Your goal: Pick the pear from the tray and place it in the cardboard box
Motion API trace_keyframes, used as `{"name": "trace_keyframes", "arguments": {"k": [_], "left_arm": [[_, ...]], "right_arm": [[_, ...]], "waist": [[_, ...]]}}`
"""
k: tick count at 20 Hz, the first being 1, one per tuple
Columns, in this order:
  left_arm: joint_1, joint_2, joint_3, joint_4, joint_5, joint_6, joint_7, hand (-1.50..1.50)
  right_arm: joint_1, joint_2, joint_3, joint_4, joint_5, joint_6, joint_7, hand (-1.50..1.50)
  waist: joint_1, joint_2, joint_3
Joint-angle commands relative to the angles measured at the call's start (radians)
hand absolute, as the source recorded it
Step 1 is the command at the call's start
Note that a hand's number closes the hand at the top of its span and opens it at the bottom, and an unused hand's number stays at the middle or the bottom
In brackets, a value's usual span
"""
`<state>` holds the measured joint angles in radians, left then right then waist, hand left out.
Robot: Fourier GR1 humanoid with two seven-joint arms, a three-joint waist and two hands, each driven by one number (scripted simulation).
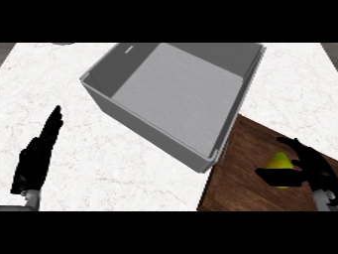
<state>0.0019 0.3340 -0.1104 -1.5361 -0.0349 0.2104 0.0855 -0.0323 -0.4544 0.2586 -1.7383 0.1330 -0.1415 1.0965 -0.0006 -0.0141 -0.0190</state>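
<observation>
Pale marbled counter (128,163) across most of the head view, darker floor showing past its far corners at upper left and upper right. Grey open-topped box (179,94) set at the middle, turned at an angle to the counter's edges, one corner pointing toward the lower edge of the view. Inside bare, floor and walls grey. Near corner of the box overlapping the inner edge of the brown wooden tray (234,183), so no gap visible between the two there. Tray at lower right, cut off by the lower edge of the view; strip of white counter beyond its far edge on the right.

Wide open counter to the left of the box, from the left edge up to the box wall. Left hand (39,154) there, well apart from the box, fingers straight and together, pointing away toward the far side, touching nothing.

Yellow-green pear (279,166) on the tray, near the middle of its visible part, just right of the box's near corner. Long axis roughly up the view, narrow end toward the far side. Right hand (310,166) curled round the pear, thumb below it and fingers above and beside, partly hiding it. Whether lifted or resting on the wood: cannot tell.
</observation>
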Motion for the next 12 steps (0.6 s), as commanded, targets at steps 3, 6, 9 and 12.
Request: {"name": "trace_keyframes", "arguments": {"k": [3, 6, 9, 12], "left_arm": [[-0.014, -0.011, 0.003, -0.003, -0.023, 0.006, 0.031, 0.0], [0.03, 0.005, 0.011, -0.05, -0.011, -0.02, 0.011, 0.0], [0.028, -0.011, 0.019, -0.011, -0.008, -0.027, -0.018, 0.0], [-0.002, -0.025, 0.021, 0.035, -0.03, -0.02, -0.039, 0.0]], "right_arm": [[-0.021, 0.006, 0.048, 0.054, 0.14, -0.008, 0.118, 1.5], [0.019, -0.053, 0.008, 0.053, 0.161, 0.025, 0.063, 1.5], [0.025, -0.006, 0.045, 0.065, 0.256, -0.027, 0.059, 1.5], [-0.044, -0.005, 0.007, 0.035, 0.286, 0.007, 0.132, 1.5]], "waist": [[0.004, 0.015, 0.018], [0.005, 0.013, 0.019], [0.003, 0.014, 0.019], [0.0, 0.014, 0.018]]}}
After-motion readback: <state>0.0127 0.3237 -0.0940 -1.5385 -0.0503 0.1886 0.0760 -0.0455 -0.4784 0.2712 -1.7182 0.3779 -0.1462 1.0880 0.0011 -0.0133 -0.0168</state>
